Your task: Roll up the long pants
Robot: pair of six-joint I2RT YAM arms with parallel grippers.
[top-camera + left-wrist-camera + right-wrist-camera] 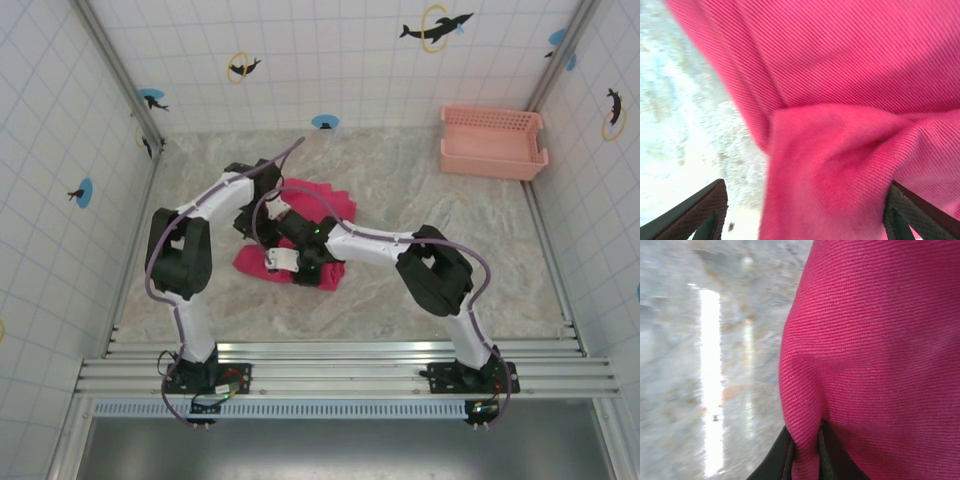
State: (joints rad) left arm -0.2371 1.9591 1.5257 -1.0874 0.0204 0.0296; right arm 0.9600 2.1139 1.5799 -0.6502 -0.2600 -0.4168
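Observation:
The long pants (322, 196) lie bunched in a magenta-red heap at the middle of the table, partly hidden under both arms. My left gripper (807, 210) is open, its dark fingers (707, 212) spread wide. A thick fold of the pants (840, 150) sits between them, and the left finger stands clear of the cloth over bare table. My right gripper (806, 440) is shut on a narrow pinched fold of the pants (875, 355) at the cloth's edge. From above, both wrists meet over the near side of the heap, the left gripper (250, 226) behind the right gripper (300, 266).
A pale pink slotted basket (492, 142) stands at the back right corner. The marbled table (430, 210) is walled by tiled panels on three sides. A metal rail (340, 368) carrying the arm bases runs along the near edge.

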